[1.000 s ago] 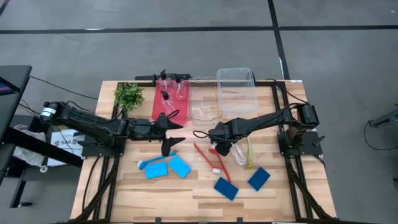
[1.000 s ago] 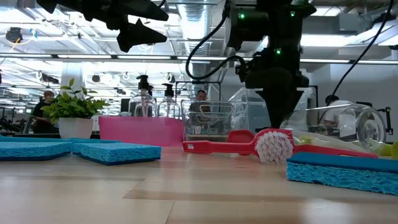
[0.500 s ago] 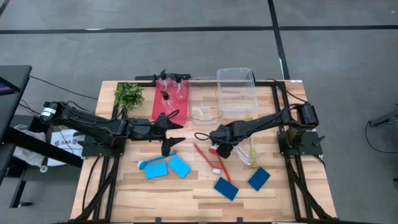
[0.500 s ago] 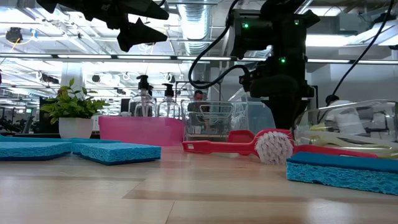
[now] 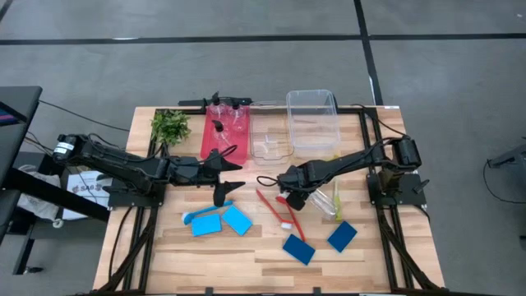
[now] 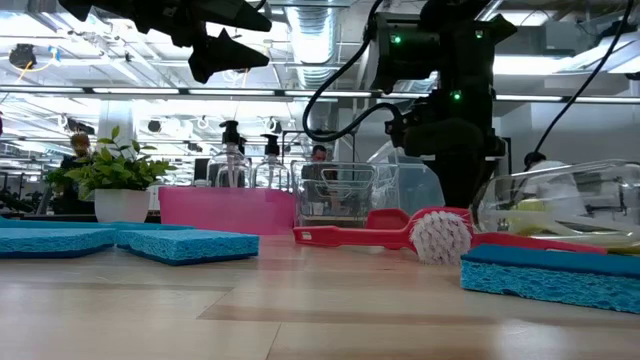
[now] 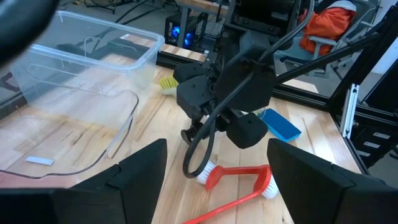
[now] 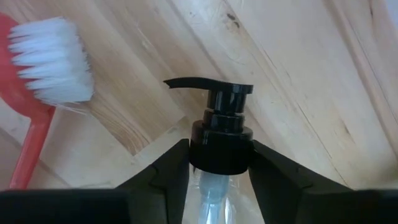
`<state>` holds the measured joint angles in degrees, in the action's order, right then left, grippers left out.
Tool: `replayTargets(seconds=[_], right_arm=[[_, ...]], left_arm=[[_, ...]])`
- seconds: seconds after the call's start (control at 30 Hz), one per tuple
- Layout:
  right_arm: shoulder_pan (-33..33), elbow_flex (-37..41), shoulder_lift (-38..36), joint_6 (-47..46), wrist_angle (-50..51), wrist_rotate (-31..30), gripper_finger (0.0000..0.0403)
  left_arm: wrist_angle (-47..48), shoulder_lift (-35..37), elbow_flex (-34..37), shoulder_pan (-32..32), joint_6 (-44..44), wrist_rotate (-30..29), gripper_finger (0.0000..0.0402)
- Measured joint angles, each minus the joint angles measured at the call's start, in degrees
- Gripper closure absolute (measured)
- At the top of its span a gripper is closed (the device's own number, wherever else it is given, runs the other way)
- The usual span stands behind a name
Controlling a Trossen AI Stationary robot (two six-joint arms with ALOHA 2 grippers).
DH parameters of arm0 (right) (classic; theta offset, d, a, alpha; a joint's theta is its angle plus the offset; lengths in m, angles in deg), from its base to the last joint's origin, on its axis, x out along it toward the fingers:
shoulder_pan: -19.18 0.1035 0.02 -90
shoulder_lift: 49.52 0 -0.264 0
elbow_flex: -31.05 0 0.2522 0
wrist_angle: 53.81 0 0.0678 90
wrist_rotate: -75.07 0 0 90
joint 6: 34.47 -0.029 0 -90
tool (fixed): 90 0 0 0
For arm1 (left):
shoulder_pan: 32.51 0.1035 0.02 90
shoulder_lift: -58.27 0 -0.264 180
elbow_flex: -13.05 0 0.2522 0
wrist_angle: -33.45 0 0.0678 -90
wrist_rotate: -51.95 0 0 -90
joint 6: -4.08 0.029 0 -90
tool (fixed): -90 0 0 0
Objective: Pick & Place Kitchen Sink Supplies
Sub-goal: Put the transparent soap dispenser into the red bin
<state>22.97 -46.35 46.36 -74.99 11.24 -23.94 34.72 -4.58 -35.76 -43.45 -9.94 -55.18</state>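
Observation:
A clear pump bottle [image 5: 323,205] with a black top lies on its side right of the table's middle, and shows in the low view as the bottle [image 6: 555,205]. My right gripper [image 5: 294,196] is low over its top end and shut on it. Beside the bottle lies a yellow-green brush [image 5: 335,197]. Two red brushes [image 5: 279,210] lie just left of the gripper. My left gripper [image 5: 231,182] hovers open and empty above the table, near a blue brush [image 5: 200,213] and two light-blue sponges [image 5: 222,221]. Two dark-blue sponges [image 5: 319,242] lie flat near the front edge. My right gripper pinches the bottle between its two fingers at the black collar [image 8: 221,149], just below the pump head [image 8: 211,84]. The fingers [image 8: 168,171] come down from above, one on each side of the neck. The bottle's body lies on the table, pointing toward the right near corner.
A pink bin [image 5: 223,141] holding more pump bottles stands at the far side, with two clear bins [image 5: 312,119] to its right and a leafy plant [image 5: 170,126] to its left. People show in the room behind the table. Bare wood lies along the near edge.
My right gripper has come down onto the bottle's top end. The bottle has turned about on the table, its base swinging toward the right edge. In the last half second nothing more has moved.

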Motion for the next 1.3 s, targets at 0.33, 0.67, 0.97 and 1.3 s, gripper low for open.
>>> replayTargets(seconds=[0.33, 0.67, 0.97, 1.3], right_arm=[[0.00, 0.00, 0.00, 0.59, -0.02, 0.00, 0.0276], [2.01, -2.55, 0.00, 3.22, -1.39, -1.88, 0.0265], [3.84, -9.39, 0.00, 7.19, -1.16, -7.45, 0.0267], [5.57, -14.32, -1.84, 9.61, 2.75, -13.49, 0.0278]], left_arm=[[-0.02, 0.00, 0.00, 0.00, 0.02, 0.00, 0.0121], [-0.46, 0.00, 0.00, 0.00, 0.01, 0.01, 0.0121], [-0.46, 0.00, 0.00, 0.00, 0.00, 0.01, 0.0121], [-0.83, 0.00, -0.04, -0.04, 0.00, 0.17, 0.0121]])
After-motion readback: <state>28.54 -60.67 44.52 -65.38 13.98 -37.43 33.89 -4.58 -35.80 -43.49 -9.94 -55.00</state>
